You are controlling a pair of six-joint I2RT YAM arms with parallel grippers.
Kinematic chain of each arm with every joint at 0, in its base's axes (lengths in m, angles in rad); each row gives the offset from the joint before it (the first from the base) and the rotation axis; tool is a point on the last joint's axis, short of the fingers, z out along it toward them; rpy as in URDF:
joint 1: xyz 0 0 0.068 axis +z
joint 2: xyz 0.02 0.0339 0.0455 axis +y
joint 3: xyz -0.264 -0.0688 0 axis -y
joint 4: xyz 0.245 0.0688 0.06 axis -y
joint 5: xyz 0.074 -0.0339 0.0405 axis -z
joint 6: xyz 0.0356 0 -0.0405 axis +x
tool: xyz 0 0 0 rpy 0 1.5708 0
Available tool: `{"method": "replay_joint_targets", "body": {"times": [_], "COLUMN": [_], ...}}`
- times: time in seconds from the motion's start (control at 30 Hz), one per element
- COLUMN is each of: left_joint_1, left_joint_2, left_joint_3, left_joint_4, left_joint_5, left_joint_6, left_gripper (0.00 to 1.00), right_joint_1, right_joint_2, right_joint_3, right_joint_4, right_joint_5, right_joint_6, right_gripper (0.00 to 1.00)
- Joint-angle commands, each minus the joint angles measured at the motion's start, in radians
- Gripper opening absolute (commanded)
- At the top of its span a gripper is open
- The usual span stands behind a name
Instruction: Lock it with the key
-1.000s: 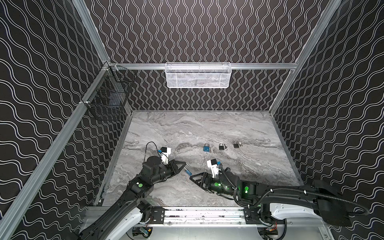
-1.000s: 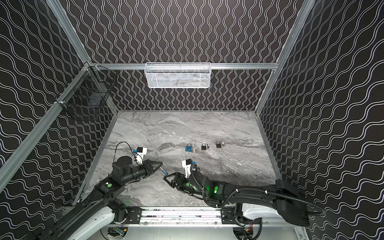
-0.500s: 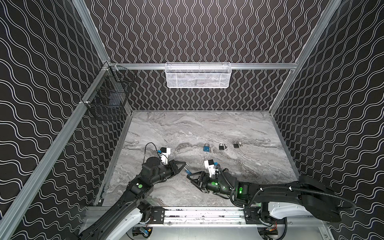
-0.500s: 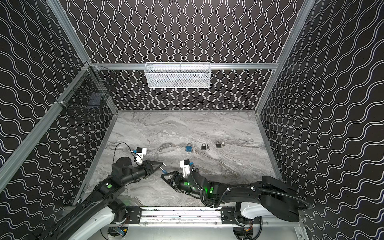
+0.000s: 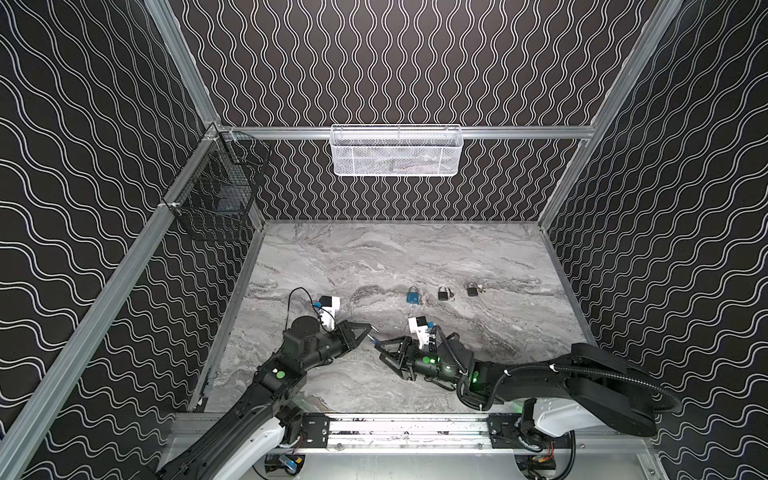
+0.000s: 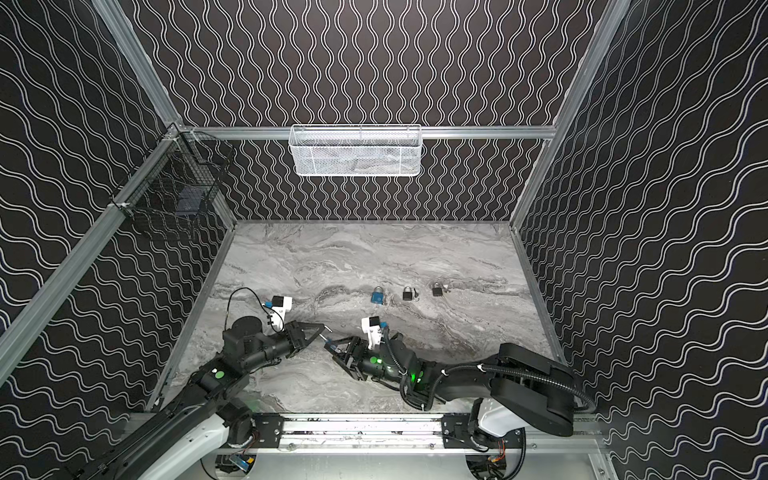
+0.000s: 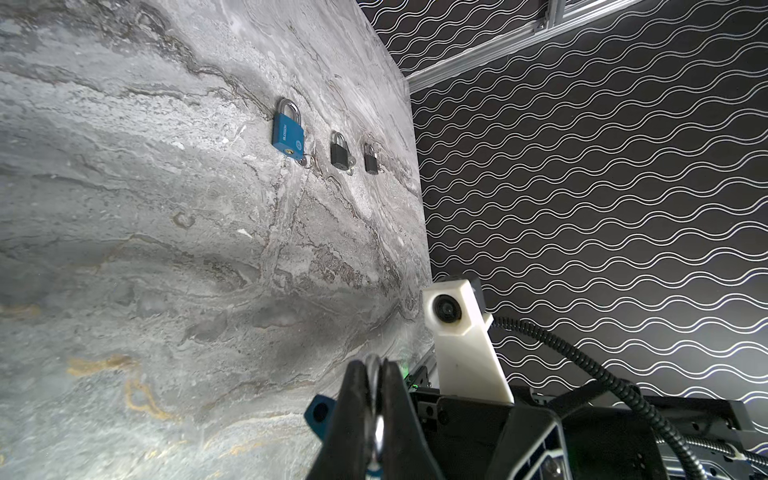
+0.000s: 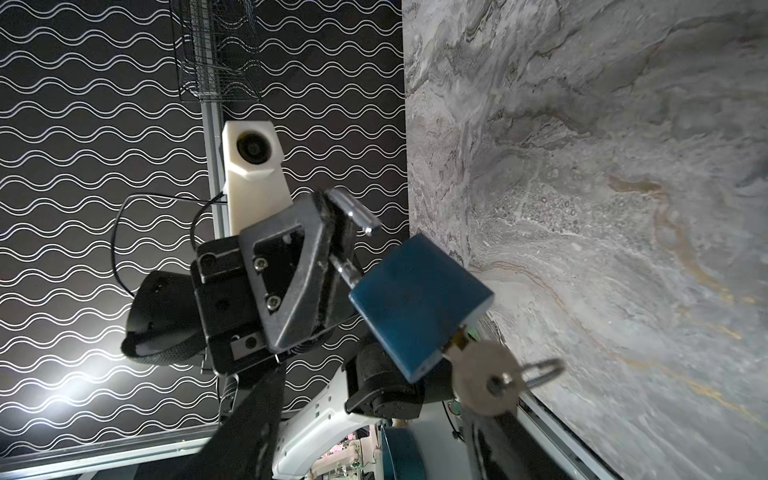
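The blue padlock (image 8: 419, 307) hangs in the air well above the front of the tabletop (image 5: 374, 257), between the two arms, and shows in both top views only as a small blue speck (image 5: 376, 341). Its shackle (image 8: 353, 212) stands open: one leg sits in the body and the other end is free. The left fingers (image 8: 286, 266) are pressed together on the bend of that shackle, and the left wrist view shows the metal loop (image 7: 374, 370) pinched between them. The key (image 8: 486, 382) sits in the keyhole at the far end of the body, with a wire ring (image 8: 540, 372) through its head. The right fingers (image 5: 392, 347) point at the padlock from the opposite side and stand apart. One of them (image 8: 494, 440) is close to the key's head, but whether it touches cannot be told. Farther back and well apart from the arms, three more padlocks lie in a row: a second blue padlock (image 5: 412, 296) and two black padlocks (image 5: 443, 294) (image 5: 472, 289). A white mesh basket (image 5: 395, 151) hangs on the back wall and a black wire basket (image 5: 216, 195) on the left wall.
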Motion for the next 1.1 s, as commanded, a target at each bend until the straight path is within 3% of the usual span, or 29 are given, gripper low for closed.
{"method": "replay_joint_targets", "body": {"times": [0.0,0.33,0.6,0.77,1.07], "left_joint_1": [-0.002,-0.002,-0.001,-0.001,-0.001], "left_joint_2": [0.003,-0.001,0.008,0.007,0.010], "left_joint_3": [-0.003,-0.016,-0.020,-0.001,-0.003], "left_joint_4": [0.054,0.070,0.092,0.071,0.074], "left_joint_5": [0.036,0.046,0.031,0.018,0.025], "left_joint_6": [-0.011,-0.024,-0.034,-0.022,-0.025], "left_gripper": [0.00,0.00,0.00,0.00,0.00], "right_joint_1": [-0.007,-0.044,-0.031,-0.006,-0.001], "right_joint_2": [0.003,-0.016,0.062,0.107,0.063], "right_joint_3": [0.013,0.008,0.037,0.015,-0.033], "right_joint_4": [0.095,0.079,0.129,0.201,0.174], "right_joint_5": [0.007,-0.002,-0.064,-0.054,-0.011], "right_joint_6": [0.005,-0.015,0.021,0.047,0.042], "right_gripper": [0.68,0.64,0.65,0.64,0.65]}}
